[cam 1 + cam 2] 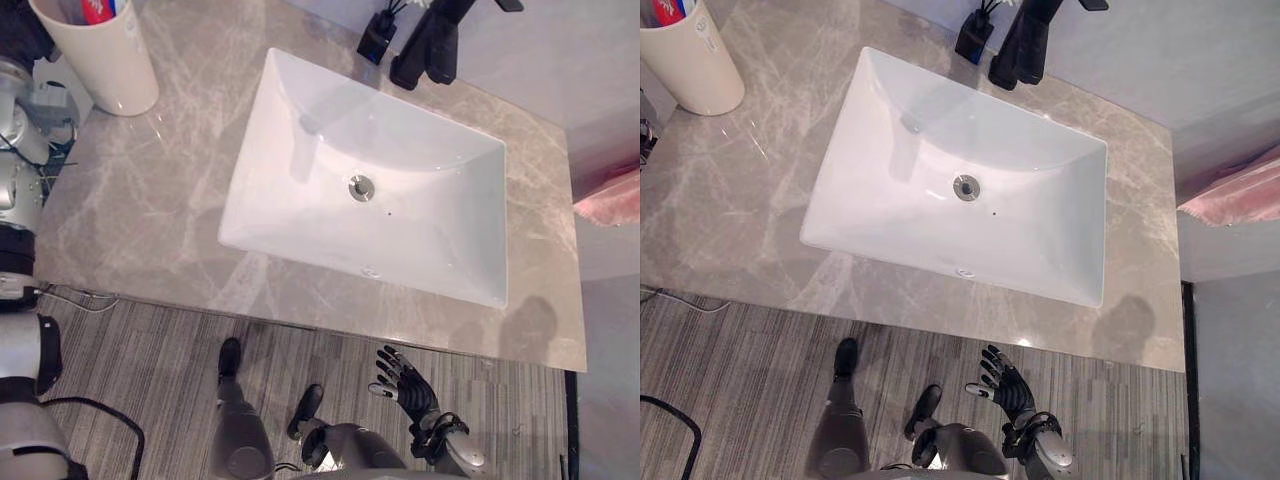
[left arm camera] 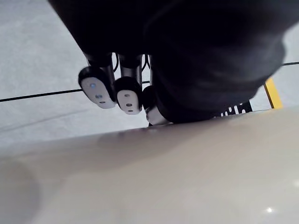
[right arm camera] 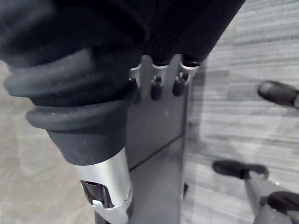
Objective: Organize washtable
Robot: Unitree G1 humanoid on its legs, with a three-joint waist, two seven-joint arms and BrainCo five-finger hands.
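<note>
A grey marble washtable (image 1: 130, 200) holds a white rectangular sink (image 1: 245, 190). At its far left corner stands a cream cup (image 1: 100, 55) with a red-and-white tube (image 1: 97, 10) in it. My left arm comes in at the left edge beside that cup. In the left wrist view my left hand (image 2: 128, 93) is close against a cream wall (image 2: 163, 182), apparently the cup's. My right hand (image 1: 405, 385) hangs in front of the washtable's near edge, over the striped floor, open and holding nothing.
A black faucet (image 1: 430, 45) stands behind the sink, and a small black holder (image 1: 378, 35) sits just left of it. A pink towel (image 1: 612, 198) lies past the washtable's right end. Bare marble lies left and in front of the sink.
</note>
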